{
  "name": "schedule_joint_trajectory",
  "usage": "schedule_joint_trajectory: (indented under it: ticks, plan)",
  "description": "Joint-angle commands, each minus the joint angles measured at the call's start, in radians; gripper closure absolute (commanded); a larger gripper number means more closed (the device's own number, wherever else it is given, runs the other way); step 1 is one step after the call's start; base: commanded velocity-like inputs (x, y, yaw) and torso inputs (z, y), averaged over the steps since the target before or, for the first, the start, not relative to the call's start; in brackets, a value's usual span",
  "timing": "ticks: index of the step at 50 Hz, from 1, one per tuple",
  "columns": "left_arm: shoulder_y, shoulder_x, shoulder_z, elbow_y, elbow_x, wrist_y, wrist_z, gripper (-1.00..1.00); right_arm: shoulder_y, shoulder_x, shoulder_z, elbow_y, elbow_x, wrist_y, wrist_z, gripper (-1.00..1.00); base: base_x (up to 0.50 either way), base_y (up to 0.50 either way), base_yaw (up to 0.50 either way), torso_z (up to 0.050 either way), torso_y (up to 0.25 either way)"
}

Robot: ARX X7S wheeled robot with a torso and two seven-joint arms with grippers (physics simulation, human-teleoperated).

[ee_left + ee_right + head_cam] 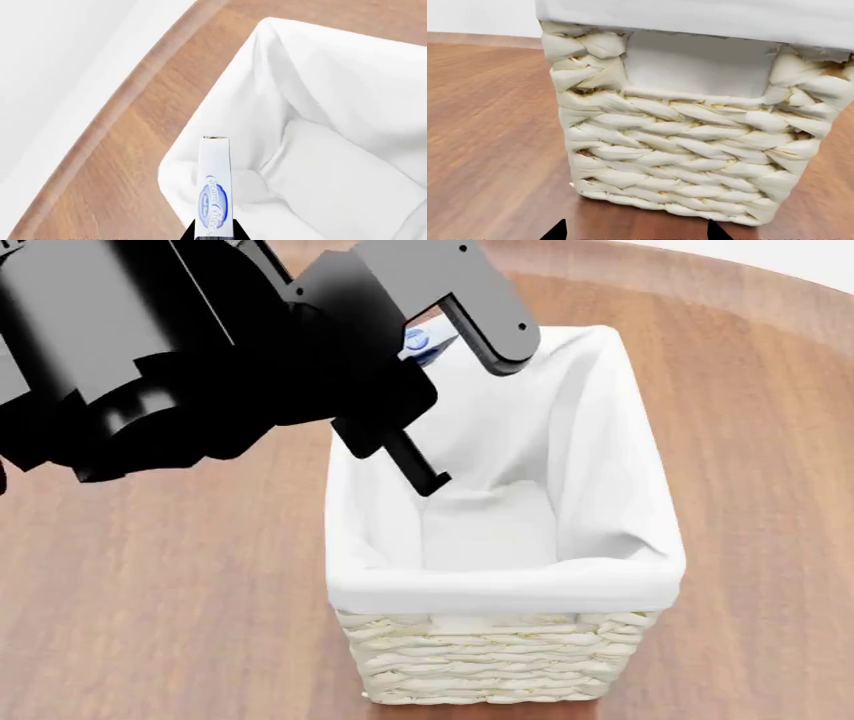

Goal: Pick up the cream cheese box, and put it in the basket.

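Black fingers of the left gripper (215,231) are clamped on the cream cheese box (215,192), pinching its broad faces near one end so that only a thin edge and the blue oval print face the left wrist camera. The box's long axis runs straight out from the fingertips, and its free end points toward the white cloth liner (333,150) of the basket.

In the head view the left gripper (430,390) hangs over the far-left part of the basket's mouth, at about 11 o'clock from the basket's centre, and a sliver of the box (422,342) shows between the fingers. The box appears to be held above the liner's folded rim, inside the outline of the opening, not yet down in the cavity. Seen from the gripper, the open bottom of the liner lies toward 5 o'clock in the head view, down and inward.

The woven wicker basket (494,655) stands upright on the wooden table (160,620). The coming move turns on that offset: I judge a release here would drop the box inside, close to the far-left corner.

The right gripper (634,232) sits low beside the basket's wicker wall (687,150), its two tips apart, holding nothing. The left arm is plainly nearer.
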Motion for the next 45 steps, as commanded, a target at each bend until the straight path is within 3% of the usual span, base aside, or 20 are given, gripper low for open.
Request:
schedule_joint_trajectory:
  ticks: [1,11,18,34,45]
  plan:
    - [0.025,0.006,0.012,-0.043,0.024,0.045,0.008,1.00,-0.001,0.003,-0.004,0.003,0.006,-0.005,-0.001,-1.00,0.00,0.00,0.00,0.000,0.000]
    - [0.020,0.006,0.012,0.008,0.014,0.053,-0.003,1.00,-0.004,0.003,-0.010,0.005,0.006,-0.009,-0.001,-1.00,0.00,0.00,0.00,0.000,0.001]
    - [0.038,0.006,0.012,0.004,0.047,0.074,0.052,1.00,-0.004,0.006,-0.015,0.006,0.010,-0.009,-0.005,-1.00,0.00,0.00,0.00,0.000,0.000]
    - [0.177,0.006,0.006,-0.048,0.153,0.116,0.142,1.00,0.002,0.010,-0.015,0.009,0.024,-0.006,-0.007,-1.00,0.00,0.00,0.00,0.000,0.001]
    - [0.176,0.006,0.004,-0.037,0.143,0.171,0.107,1.00,0.014,0.006,-0.020,0.026,0.027,-0.007,-0.010,-1.00,0.00,0.00,0.00,0.000,0.001]
